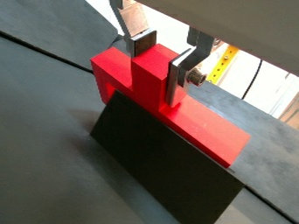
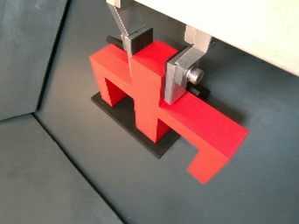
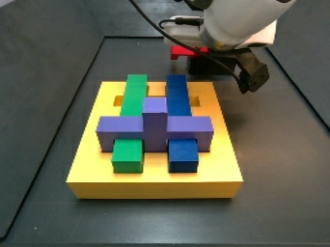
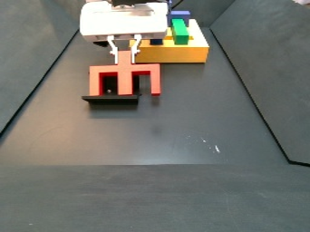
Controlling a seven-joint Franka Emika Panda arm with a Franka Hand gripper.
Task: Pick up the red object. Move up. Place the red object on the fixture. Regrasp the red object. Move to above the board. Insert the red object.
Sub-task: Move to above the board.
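Note:
The red object rests on the black fixture, and both wrist views show it there. My gripper stands over it, with its two silver fingers against either side of the red central stub and the jaws closed on it. In a side view the red object lies on the fixture under the gripper. The yellow board carries green, blue and purple blocks. The gripper is behind the board there, where a little red shows.
The board sits just behind and to the right of the fixture in a side view. Dark floor surrounds both, bounded by raised dark walls. A purple cross-shaped block lies across the board's middle.

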